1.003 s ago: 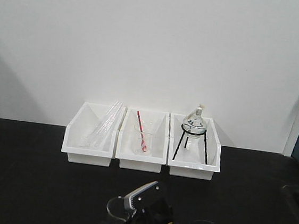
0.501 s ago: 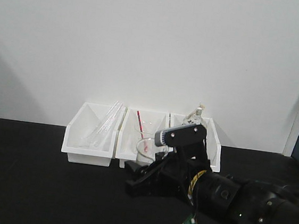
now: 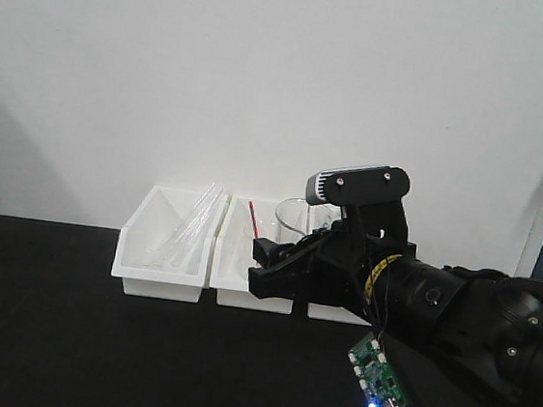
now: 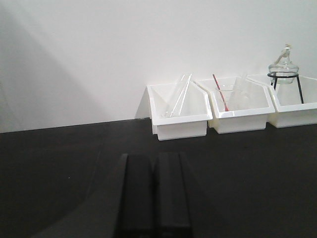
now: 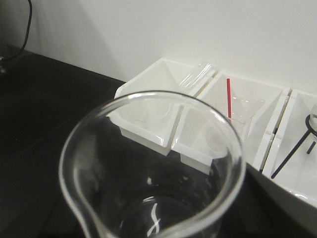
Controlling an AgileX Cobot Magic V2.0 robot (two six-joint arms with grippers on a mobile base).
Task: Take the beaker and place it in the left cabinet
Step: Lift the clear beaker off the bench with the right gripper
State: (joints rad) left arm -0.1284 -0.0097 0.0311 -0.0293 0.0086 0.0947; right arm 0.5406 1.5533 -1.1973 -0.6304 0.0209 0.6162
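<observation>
My right gripper (image 3: 280,263) pinches the small clear glass beaker (image 5: 153,198) upright above the black tabletop (image 3: 44,335), before the white plastic bins (image 3: 158,287), so it can travel safely. No cabinet is in view. My left gripper (image 4: 153,193) idles, fingers pressed together.

Clear glass beaker (image 3: 294,218), empty, upright, flared rim with pour spout, aloft above the black tabletop (image 3: 44,335)

The right end effector (image 3: 273,265) holds the beaker (image 3: 295,214) raised before three white bins (image 3: 163,260) on the black worktop (image 3: 63,337).
</observation>
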